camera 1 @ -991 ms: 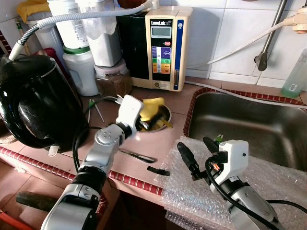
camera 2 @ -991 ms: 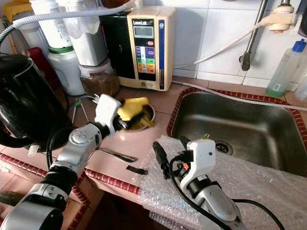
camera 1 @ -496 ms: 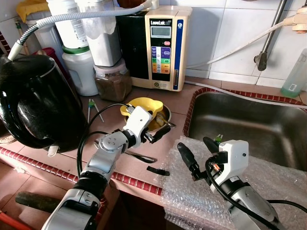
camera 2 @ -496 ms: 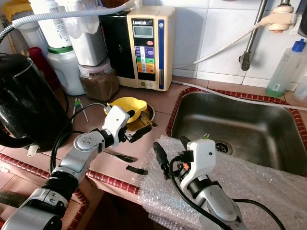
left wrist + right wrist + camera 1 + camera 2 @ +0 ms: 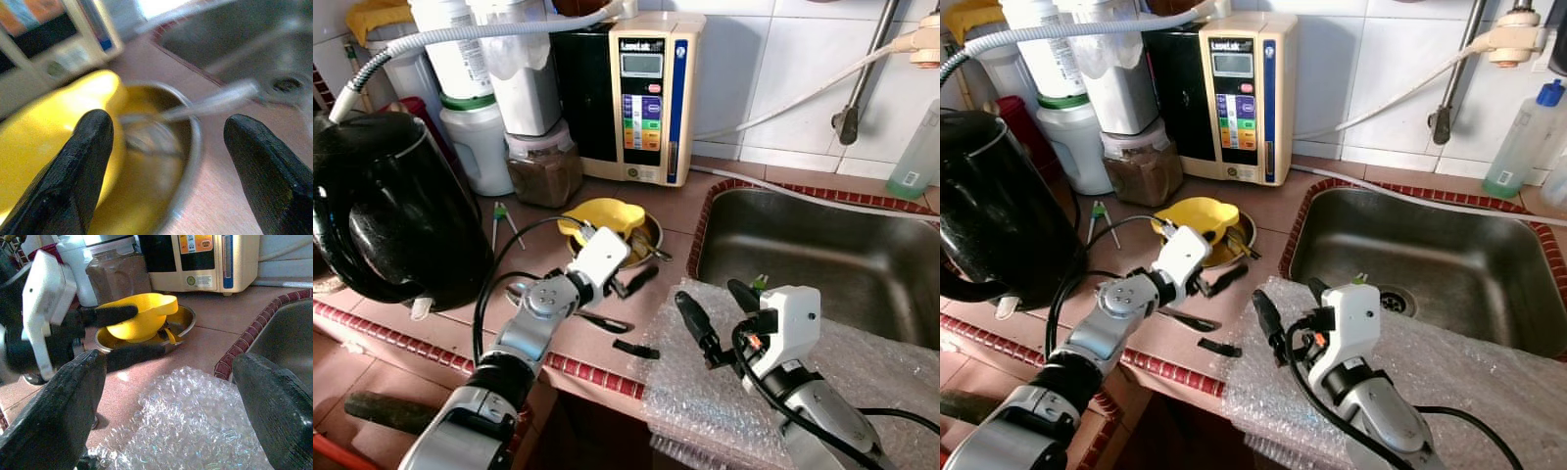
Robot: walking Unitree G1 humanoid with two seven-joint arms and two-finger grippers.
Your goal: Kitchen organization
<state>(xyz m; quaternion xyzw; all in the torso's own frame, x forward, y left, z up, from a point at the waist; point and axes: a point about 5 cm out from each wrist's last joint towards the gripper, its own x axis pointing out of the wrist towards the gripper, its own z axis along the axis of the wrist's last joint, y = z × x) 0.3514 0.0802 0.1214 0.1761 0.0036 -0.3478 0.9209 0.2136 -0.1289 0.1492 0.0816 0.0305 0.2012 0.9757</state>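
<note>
While the left hand hangs released beside the bowl, its yellow cup sits unsorted; right hand released.

On the counter: one black kettle at far left, one yellow scoop in one steel bowl, one water ionizer, one brown-filled jar, one sheet of bubble wrap, one sink, and one green bottle far right.

Pinkish tiled counter — bearing a black kettle, metal bowl, bubble wrap — beside the sink.
</note>
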